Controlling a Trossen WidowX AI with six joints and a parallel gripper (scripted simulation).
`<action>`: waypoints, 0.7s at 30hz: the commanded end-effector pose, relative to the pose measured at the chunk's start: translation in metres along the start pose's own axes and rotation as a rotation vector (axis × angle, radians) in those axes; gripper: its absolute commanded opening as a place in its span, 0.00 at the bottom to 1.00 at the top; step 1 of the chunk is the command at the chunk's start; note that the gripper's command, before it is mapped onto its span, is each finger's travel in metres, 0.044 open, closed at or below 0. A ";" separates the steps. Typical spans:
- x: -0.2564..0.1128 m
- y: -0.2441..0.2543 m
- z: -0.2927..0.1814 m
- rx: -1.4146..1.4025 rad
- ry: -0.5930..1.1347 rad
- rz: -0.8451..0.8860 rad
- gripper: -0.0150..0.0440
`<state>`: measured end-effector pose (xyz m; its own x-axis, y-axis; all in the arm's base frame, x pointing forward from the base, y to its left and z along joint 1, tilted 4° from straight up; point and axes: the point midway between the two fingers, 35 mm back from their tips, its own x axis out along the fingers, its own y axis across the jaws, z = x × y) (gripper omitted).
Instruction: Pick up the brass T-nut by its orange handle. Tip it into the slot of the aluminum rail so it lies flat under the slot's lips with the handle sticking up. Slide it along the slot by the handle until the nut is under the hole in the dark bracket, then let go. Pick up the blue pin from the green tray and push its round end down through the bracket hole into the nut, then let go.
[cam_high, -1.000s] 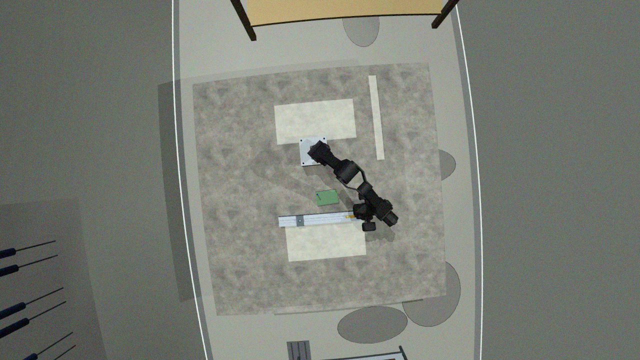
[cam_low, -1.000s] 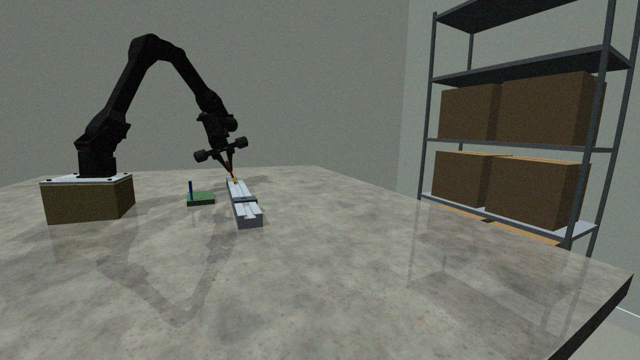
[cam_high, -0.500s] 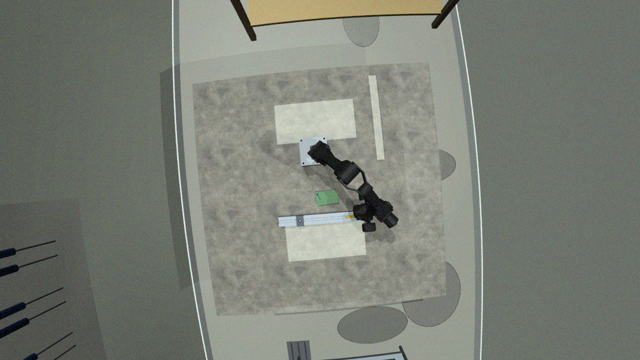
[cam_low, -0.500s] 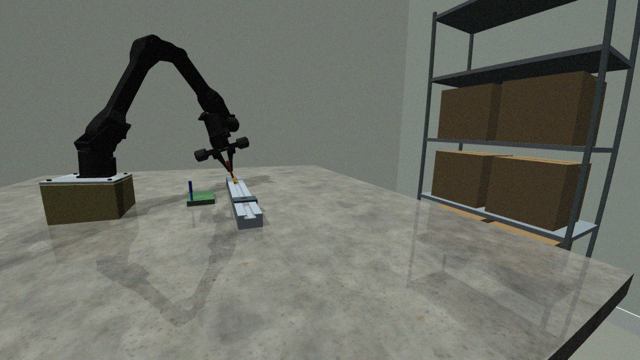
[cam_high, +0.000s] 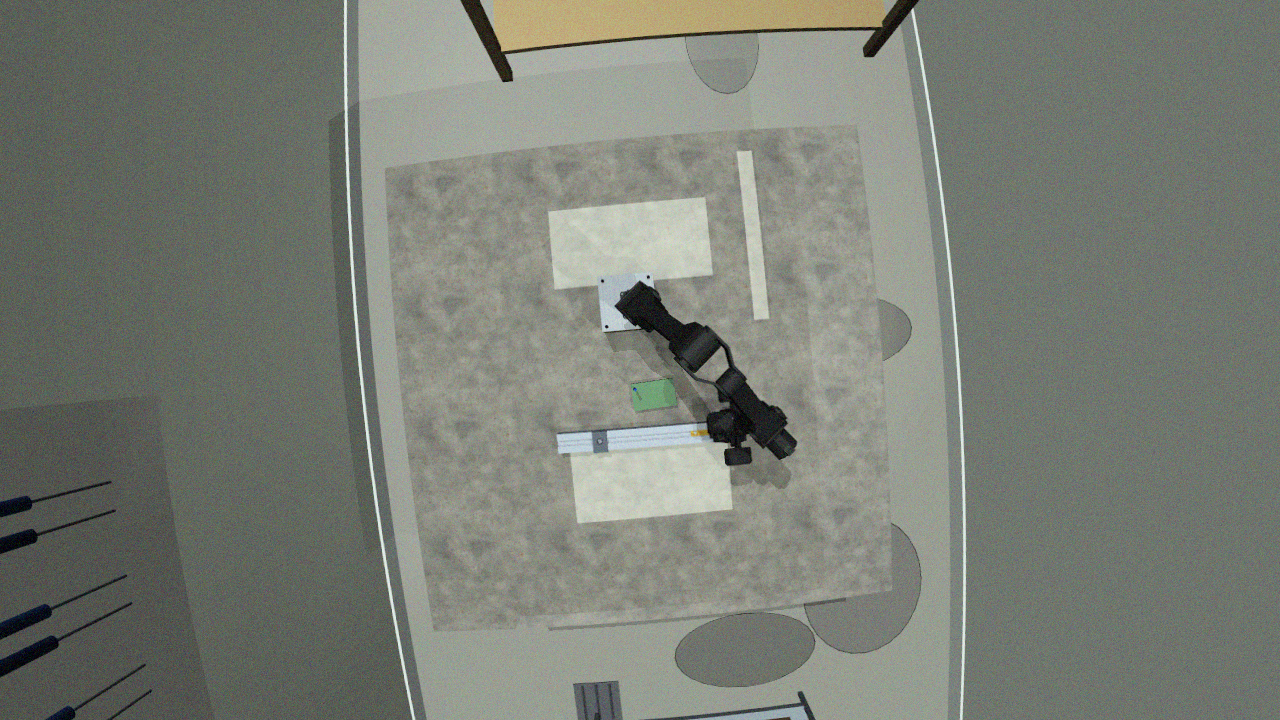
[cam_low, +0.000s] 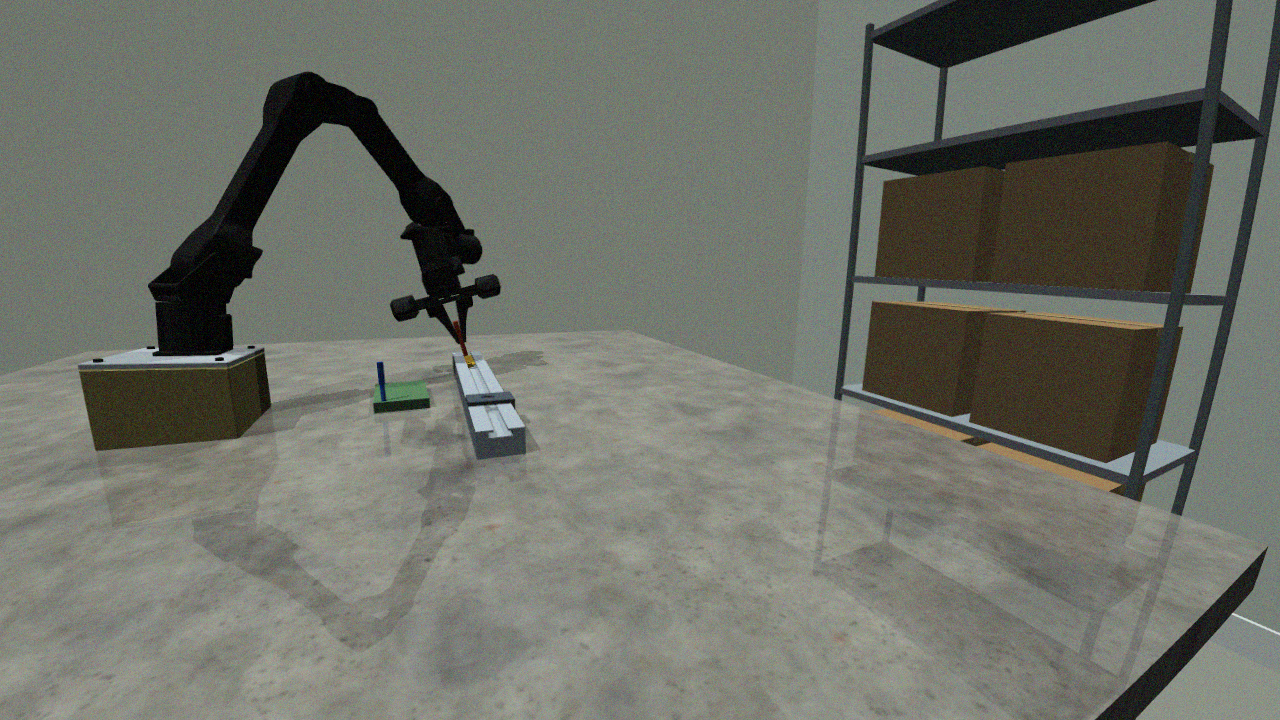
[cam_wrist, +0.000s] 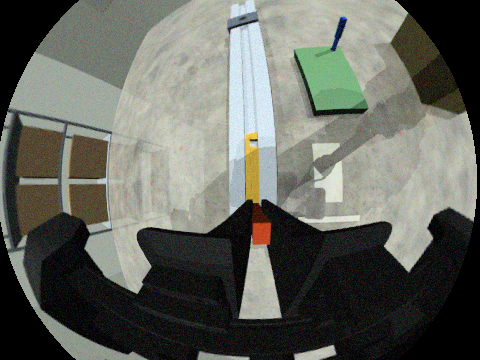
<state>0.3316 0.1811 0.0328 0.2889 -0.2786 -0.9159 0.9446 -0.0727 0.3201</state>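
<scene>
The gripped stretch of the orange handle (cam_low: 457, 327) (cam_wrist: 261, 233) is hidden between black fingers.

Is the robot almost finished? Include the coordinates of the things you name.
Not yet. The gripper (cam_low: 461, 342) (cam_wrist: 256, 204) already has the orange handle (cam_low: 462, 343) (cam_wrist: 261, 233), with the brass nut (cam_low: 470, 361) (cam_wrist: 252, 170) at the rail. Left: sliding it to the dark bracket (cam_high: 600, 440) (cam_low: 490, 398) (cam_wrist: 243, 21), then moving the blue pin (cam_low: 381, 381) (cam_wrist: 339, 33), standing in its green tray (cam_high: 657, 394) (cam_low: 407, 396) (cam_wrist: 332, 82).

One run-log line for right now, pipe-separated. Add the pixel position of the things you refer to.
pincer (cam_low: 460, 342) (cam_wrist: 256, 204): shut on orange handle (cam_wrist: 261, 233) | brass T-nut (cam_high: 699, 433) (cam_low: 469, 361) (cam_wrist: 252, 170): at rail (cam_high: 657, 437) (cam_low: 483, 383) (cam_wrist: 237, 100), short of bracket (cam_high: 599, 440) (cam_low: 490, 398) (cam_wrist: 243, 21) | blue pin (cam_low: 381, 380) (cam_wrist: 339, 33): upright in green tray (cam_high: 657, 394) (cam_low: 407, 395) (cam_wrist: 330, 80)
</scene>
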 end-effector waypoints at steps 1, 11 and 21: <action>-0.001 0.003 -0.002 -0.004 0.006 -0.006 0.00; -0.001 0.004 -0.002 -0.011 0.005 -0.027 0.00; -0.001 0.005 -0.002 -0.018 0.004 -0.047 0.00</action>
<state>0.3344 0.1811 0.0336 0.2482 -0.2775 -0.9281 0.9582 -0.0706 0.2774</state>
